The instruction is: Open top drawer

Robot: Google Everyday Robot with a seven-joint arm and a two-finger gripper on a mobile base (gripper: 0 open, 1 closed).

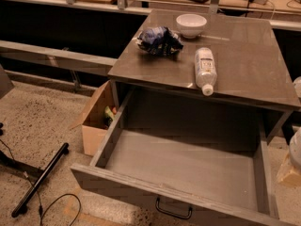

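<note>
The hand [289, 167] sat at the frame's 3 o'clock edge, largely cut off, just beside the right front corner of the top drawer [188, 166]. Whether it was spread or pressed together could not be told. The drawer lay toward 9 o'clock from the hand and stood well out from under the worktop [244, 55]. Its front ran 9-to-3 across the view. The handle [174, 211] sat at roughly 8 o'clock from the hand (apart from it). Judged: opening essentially complete; any further pull would run toward 6 o'clock.
</note>
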